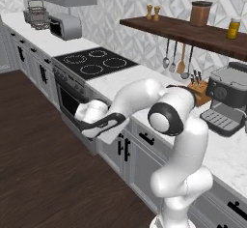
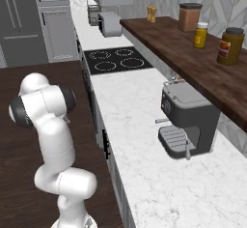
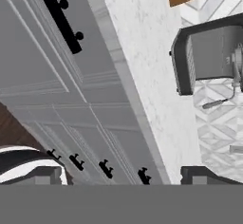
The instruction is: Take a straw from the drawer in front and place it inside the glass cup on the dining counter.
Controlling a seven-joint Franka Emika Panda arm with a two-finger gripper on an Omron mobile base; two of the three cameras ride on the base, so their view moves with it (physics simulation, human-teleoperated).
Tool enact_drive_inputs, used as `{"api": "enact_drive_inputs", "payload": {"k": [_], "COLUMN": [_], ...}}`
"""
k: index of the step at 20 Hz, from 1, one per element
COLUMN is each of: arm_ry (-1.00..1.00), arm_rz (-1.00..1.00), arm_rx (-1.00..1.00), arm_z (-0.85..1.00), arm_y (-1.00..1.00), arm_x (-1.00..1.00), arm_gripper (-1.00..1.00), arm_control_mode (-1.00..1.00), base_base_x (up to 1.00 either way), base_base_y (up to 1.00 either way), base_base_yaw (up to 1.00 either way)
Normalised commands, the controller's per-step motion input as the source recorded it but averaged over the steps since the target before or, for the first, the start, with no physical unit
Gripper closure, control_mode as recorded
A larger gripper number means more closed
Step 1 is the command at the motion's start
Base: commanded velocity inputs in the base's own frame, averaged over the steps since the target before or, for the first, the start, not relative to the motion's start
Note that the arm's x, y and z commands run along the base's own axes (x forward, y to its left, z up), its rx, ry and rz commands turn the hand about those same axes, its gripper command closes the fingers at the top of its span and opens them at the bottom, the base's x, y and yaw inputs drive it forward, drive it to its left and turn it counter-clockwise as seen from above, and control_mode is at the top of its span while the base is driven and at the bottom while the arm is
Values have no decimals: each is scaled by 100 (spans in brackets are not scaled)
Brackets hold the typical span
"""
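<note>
The drawer (image 1: 144, 142) is shut under the marble worktop, its short black bar handle (image 1: 146, 138) facing the room. In the hand view the drawer front (image 3: 38, 52) fills the upper left, with its handle (image 3: 61, 15) lying on a slant. My gripper (image 1: 90, 128) hangs low in front of the cabinets, left of the drawer and apart from it. It is open (image 3: 121, 175), the two fingertips (image 3: 209, 174) far apart with nothing between them. The straw, the glass cup and the dining counter are out of view.
Grey cabinet doors with upright black handles (image 1: 123, 149) stand below the drawer. On the worktop (image 2: 140, 125) sit a coffee machine (image 2: 185, 121) and a knife block (image 1: 200, 89). A black cooktop (image 1: 94, 62) over an oven lies to the left. A wooden shelf (image 1: 193, 34) carries jars.
</note>
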Motion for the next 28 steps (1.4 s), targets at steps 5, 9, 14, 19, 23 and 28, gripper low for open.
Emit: {"api": "enact_drive_inputs", "payload": {"k": [5, 9, 14, 19, 23, 28], "arm_ry": [0, 0, 0, 0, 0, 6], "arm_rz": [-14, 5, 35, 51, 33, 1], "arm_rx": [-29, -11, 0, 0, 2, 0], "arm_z": [-44, -17, -16, -22, -19, -18], "arm_y": [-25, -45, -50, -37, -21, -1], "arm_x": [6, 6, 15, 13, 13, 34], "arm_gripper": [-100, -100, -100, -100, -100, -100], "arm_control_mode": [-100, -100, -100, -100, -100, -100], "base_base_x": [0, 0, 0, 0, 0, 0], "base_base_y": [0, 0, 0, 0, 0, 0], "base_base_yaw": [0, 0, 0, 0, 0, 0]}}
